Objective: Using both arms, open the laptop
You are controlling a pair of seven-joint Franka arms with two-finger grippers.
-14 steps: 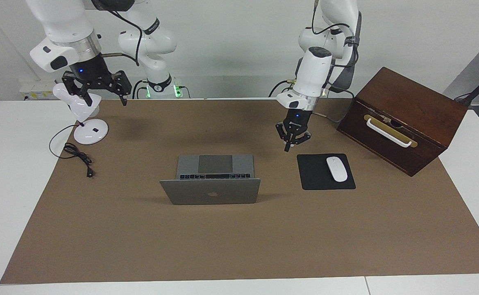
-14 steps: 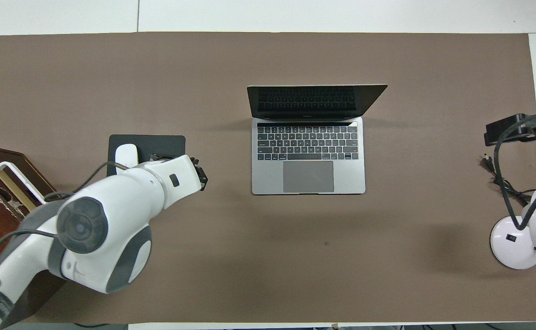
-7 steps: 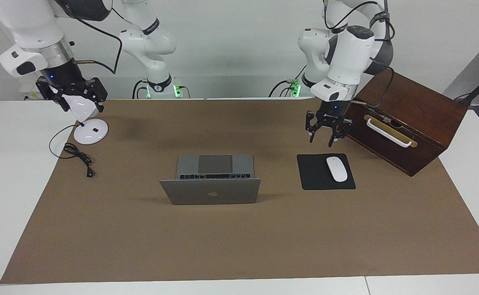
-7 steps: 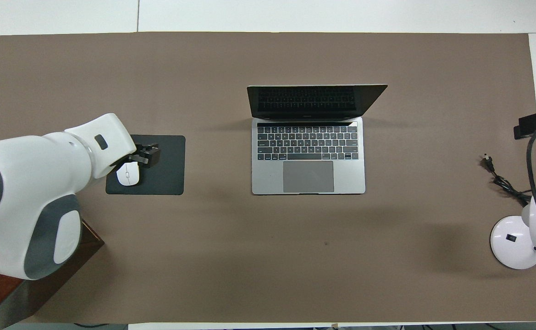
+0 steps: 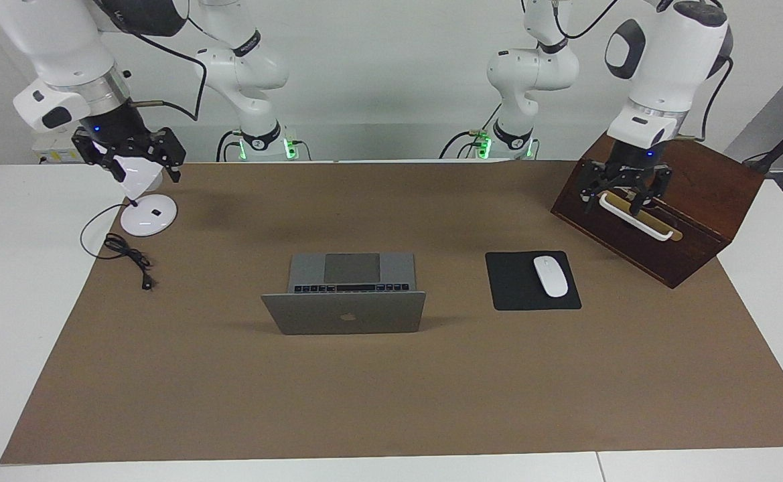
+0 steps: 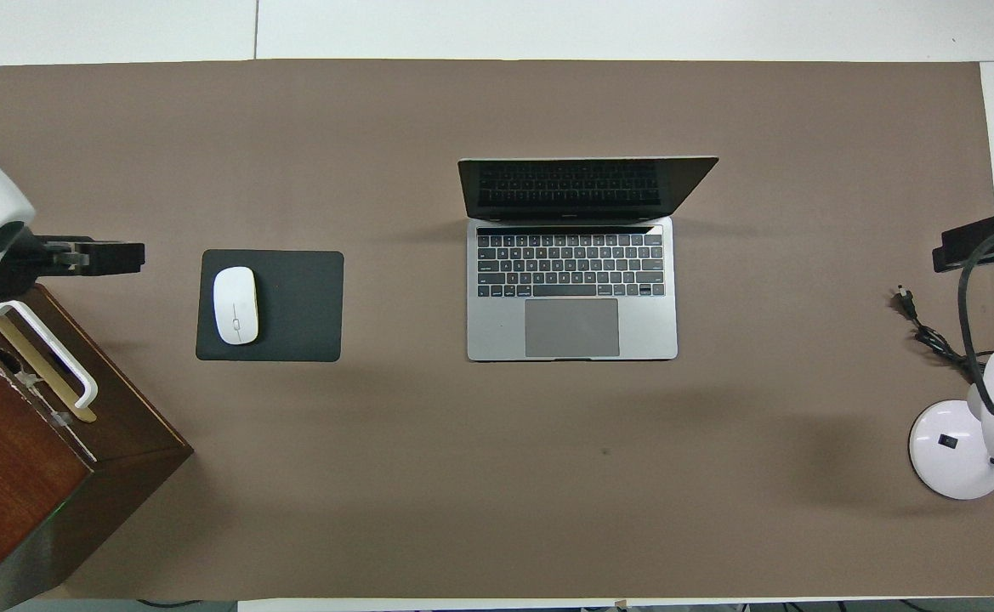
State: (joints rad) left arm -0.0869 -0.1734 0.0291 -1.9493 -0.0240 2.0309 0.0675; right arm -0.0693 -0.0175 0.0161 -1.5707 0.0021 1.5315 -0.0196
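Laptop (image 5: 344, 294) stands open, well apart from both spread pincers: left (image 5: 622, 194) over box (image 5: 692, 167), right (image 5: 138, 155) over lamp (image 5: 145, 214).

- Your laptop (image 5: 344, 320) looks like matt brushed metal, its screen (image 6: 577, 185) glossy black.
- Beside your left hand (image 5: 624, 194), the box (image 5: 689, 201) is dark polished wood.
- A matt brown paper-like sheet (image 6: 462, 493) covers your tabletop.
- The mouse (image 6: 235, 305) is glossy white plastic on a matt black pad (image 6: 301, 306).

Silver-grey laptop (image 5: 344, 294), lid open, upright, mid-table on brown mat
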